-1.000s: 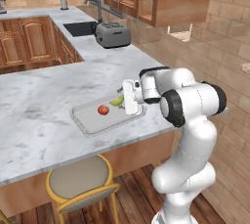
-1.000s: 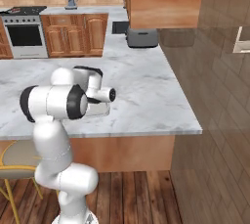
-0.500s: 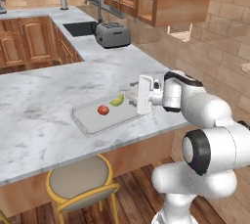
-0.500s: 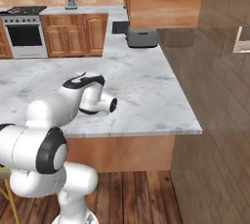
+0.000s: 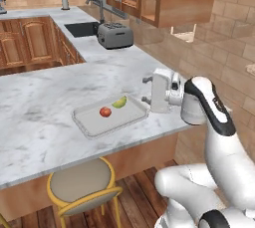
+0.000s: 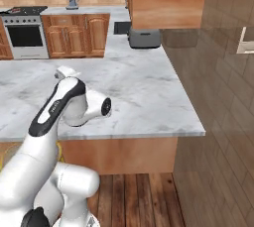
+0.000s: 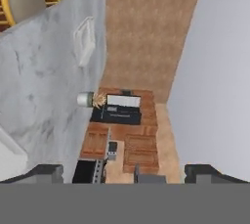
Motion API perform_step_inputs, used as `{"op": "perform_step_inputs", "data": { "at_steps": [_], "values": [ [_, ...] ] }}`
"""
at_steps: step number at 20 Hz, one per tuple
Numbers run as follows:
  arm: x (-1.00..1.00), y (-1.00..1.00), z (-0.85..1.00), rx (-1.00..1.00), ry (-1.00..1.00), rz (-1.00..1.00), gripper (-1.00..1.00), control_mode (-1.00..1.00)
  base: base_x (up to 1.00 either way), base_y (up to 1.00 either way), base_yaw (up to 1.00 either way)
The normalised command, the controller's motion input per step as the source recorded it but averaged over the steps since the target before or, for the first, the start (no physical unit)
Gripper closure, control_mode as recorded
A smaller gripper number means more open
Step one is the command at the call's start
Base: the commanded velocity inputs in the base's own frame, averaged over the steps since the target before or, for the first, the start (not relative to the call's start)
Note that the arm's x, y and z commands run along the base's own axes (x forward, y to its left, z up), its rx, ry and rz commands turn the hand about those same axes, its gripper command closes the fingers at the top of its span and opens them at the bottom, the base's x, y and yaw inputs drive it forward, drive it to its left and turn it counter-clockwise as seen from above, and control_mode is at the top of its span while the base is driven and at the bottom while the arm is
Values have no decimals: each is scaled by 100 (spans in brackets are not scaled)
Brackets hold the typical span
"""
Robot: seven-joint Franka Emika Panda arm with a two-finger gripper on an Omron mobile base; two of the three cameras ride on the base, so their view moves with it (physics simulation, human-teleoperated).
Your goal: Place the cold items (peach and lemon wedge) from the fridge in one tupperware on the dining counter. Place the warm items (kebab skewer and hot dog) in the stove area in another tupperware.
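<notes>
Since a second ago the arm has swung away from the tray-like tupperware: then its hand hung over the container's right end, and now the gripper sits just off that end, turned sideways and level with the counter. Its two fingers stand wide apart with nothing between them. The shallow clear tupperware lies flat near the counter's front edge and holds two items: one red peach and one yellow-green lemon wedge, close together towards its back. One grey toaster stands farther back beside the sink. Yellow-framed stools sit under the counter's edge.
</notes>
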Motion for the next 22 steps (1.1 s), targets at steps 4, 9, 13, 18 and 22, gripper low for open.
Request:
{"op": "perform_step_inputs", "data": {
  "at_steps": [4, 9, 13, 18, 22],
  "values": [
    [-100, -6, 33, -55, 1, -12, -100, -100, 0, 0, 0],
    [-100, -21, 0, -70, 17, -19, -100, -100, 0, 0, 0],
    [-100, -32, 0, -67, 21, -22, -100, -100, 0, 0, 0],
    [-66, -62, -10, -59, 15, -28, -100, -100, 0, 0, 0],
    [-2, -59, -89, -41, 8, -20, -100, -100, 0, 0, 0]
  ]
}}
